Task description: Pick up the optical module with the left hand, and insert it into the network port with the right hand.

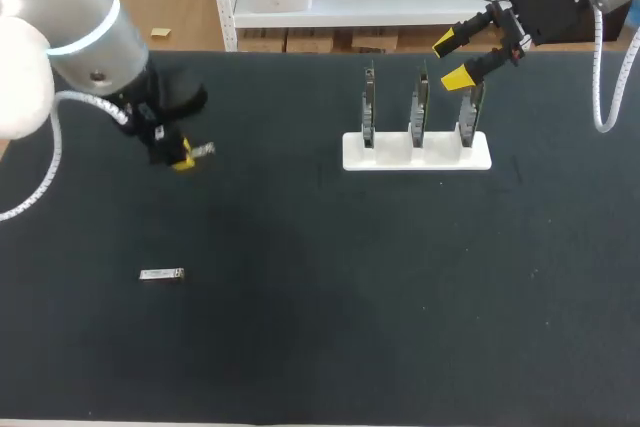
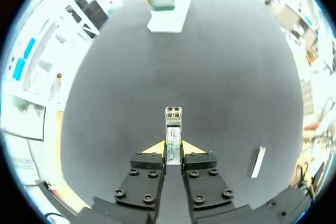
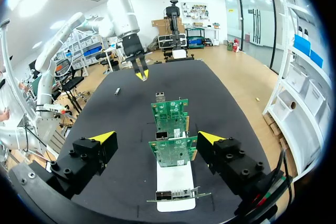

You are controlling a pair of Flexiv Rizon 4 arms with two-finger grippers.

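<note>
Metal optical module (image 2: 173, 129) juts from the left gripper (image 2: 173, 149), pinched only at its rear; it could pivot or slip when handed to the wide-spread right gripper (image 1: 452, 59) over the network cards (image 1: 418, 107).

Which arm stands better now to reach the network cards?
Right. The right gripper hangs open close by the network cards; the left gripper, shut on an optical module, is far aside.

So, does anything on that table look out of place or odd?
Only a spare optical module lying loose on the table, far from the white stand, while the left gripper grips a second module. Nothing looks damaged.
</note>
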